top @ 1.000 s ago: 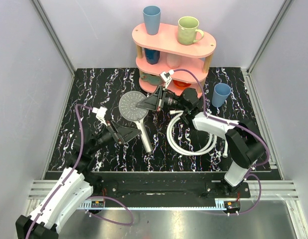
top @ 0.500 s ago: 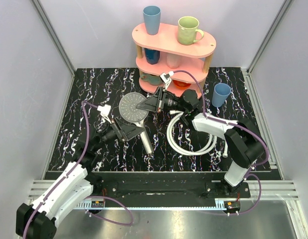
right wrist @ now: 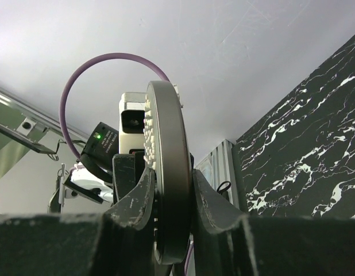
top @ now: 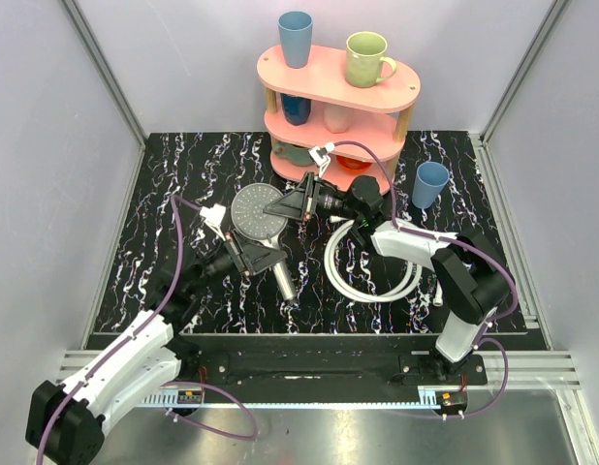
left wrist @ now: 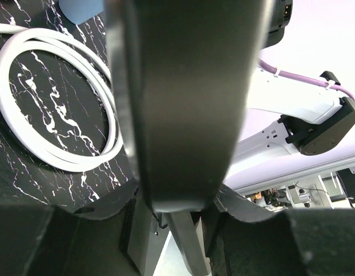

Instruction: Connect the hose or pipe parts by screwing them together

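The grey round-faced shower head (top: 254, 210) is held just above the mat, its dark handle (top: 282, 274) pointing toward the near edge. My right gripper (top: 285, 205) is shut on the rim of the round face (right wrist: 166, 126), one finger on each side. My left gripper (top: 264, 260) is shut on the handle (left wrist: 189, 103), which fills the gap between its fingers (left wrist: 111, 201). The white hose (top: 369, 266) lies coiled on the mat to the right of the handle, free of both grippers, and its loops (left wrist: 74, 165) also show in the left wrist view.
A pink three-tier shelf (top: 408, 92) with cups stands at the back, close behind the right gripper. A blue cup (top: 430, 184) stands on the black marbled mat (top: 183, 174) at the right. Aluminium frame rails run along both sides.
My left gripper has moved forward and right onto the shower head's handle and closed on it. The right gripper has kept its hold on the face, which has shifted slightly left.
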`<state>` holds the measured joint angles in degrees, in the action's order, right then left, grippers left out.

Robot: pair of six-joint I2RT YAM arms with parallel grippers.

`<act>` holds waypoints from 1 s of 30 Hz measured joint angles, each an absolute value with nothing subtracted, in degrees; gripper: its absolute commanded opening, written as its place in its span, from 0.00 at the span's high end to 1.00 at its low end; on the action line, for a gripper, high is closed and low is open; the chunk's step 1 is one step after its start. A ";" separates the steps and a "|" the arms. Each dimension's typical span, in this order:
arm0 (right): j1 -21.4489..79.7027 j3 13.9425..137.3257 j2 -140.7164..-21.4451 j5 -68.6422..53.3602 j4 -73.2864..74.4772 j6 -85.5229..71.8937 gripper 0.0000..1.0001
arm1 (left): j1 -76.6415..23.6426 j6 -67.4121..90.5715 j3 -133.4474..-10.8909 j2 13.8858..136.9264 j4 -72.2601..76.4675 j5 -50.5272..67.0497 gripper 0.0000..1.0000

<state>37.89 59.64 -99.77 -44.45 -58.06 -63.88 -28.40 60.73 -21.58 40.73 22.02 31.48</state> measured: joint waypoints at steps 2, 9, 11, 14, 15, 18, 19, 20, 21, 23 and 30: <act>37.87 59.64 -99.83 -44.47 -58.24 -63.88 1.00 | -28.42 60.93 -21.58 40.91 22.04 31.27 0.93; 37.82 59.64 -100.01 -44.45 -57.14 -62.48 0.50 | -28.42 61.95 -21.58 42.15 21.93 31.14 1.00; 37.91 59.66 -99.44 -43.94 -54.06 -60.60 0.34 | -28.38 61.28 -21.67 42.83 20.23 30.50 1.00; 37.93 59.64 -96.99 -41.23 -45.15 -55.44 0.23 | -27.40 58.43 -23.31 43.51 14.17 29.52 1.00; 37.89 59.64 -95.64 -39.90 -41.67 -53.39 0.20 | -26.41 57.23 -24.47 43.83 11.64 29.54 1.00; 37.34 59.64 -91.07 -35.68 -32.62 -47.77 0.12 | -21.56 54.52 -27.86 44.71 7.33 30.55 1.00; 36.91 59.64 -89.65 -34.44 -29.95 -46.00 0.12 | -19.05 53.89 -29.19 44.84 6.39 31.51 1.00; 36.45 59.64 -88.64 -33.45 -28.08 -44.38 0.12 | -16.88 53.36 -30.20 44.97 5.61 31.83 1.00; 35.66 59.88 -87.59 -32.23 -25.39 -42.22 0.12 | -14.57 52.75 -31.03 45.15 5.02 32.38 1.00; 33.54 61.63 -86.63 -28.42 -19.05 -37.23 0.12 | -10.24 51.37 -32.84 45.76 2.48 33.91 1.00; 30.76 71.96 -89.49 -9.67 0.62 -17.17 0.15 | -2.24 41.50 -38.76 46.52 -10.39 35.66 1.00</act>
<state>30.76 71.96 -89.49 -9.67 0.62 -17.17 -2.24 41.50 -38.76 46.52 -10.39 35.66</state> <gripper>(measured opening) 0.866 0.321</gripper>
